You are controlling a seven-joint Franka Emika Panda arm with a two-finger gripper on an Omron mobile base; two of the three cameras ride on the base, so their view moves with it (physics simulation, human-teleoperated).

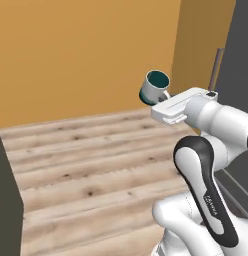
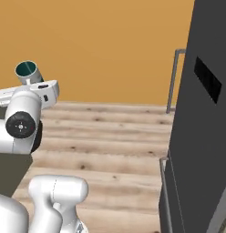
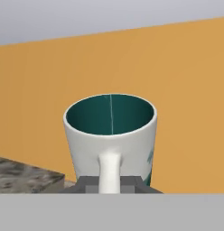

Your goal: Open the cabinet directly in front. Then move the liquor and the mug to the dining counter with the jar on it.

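Gripping mug (image 3: 110, 135) by its loop handle, gripper (image 3: 110, 182) jaws clamped on it | mug white, teal inside, tilted

Was a big white arm (image 1: 216, 125) made of smooth, round, shiny parts. Had a wide black band (image 1: 206, 190) curving along one part, with tiny white letters on it, too small to read. Had a round black cap (image 2: 20, 124) on the side of one joint, with a small pale dot in the middle. Ended in a flat white hand block (image 1: 173, 106) with a little dark square at its back end. Showed two small dark grey fingers (image 3: 132, 182), blocky and square at the tips. Swelled into fat white rounded shapes (image 2: 58, 193) low down at the base.
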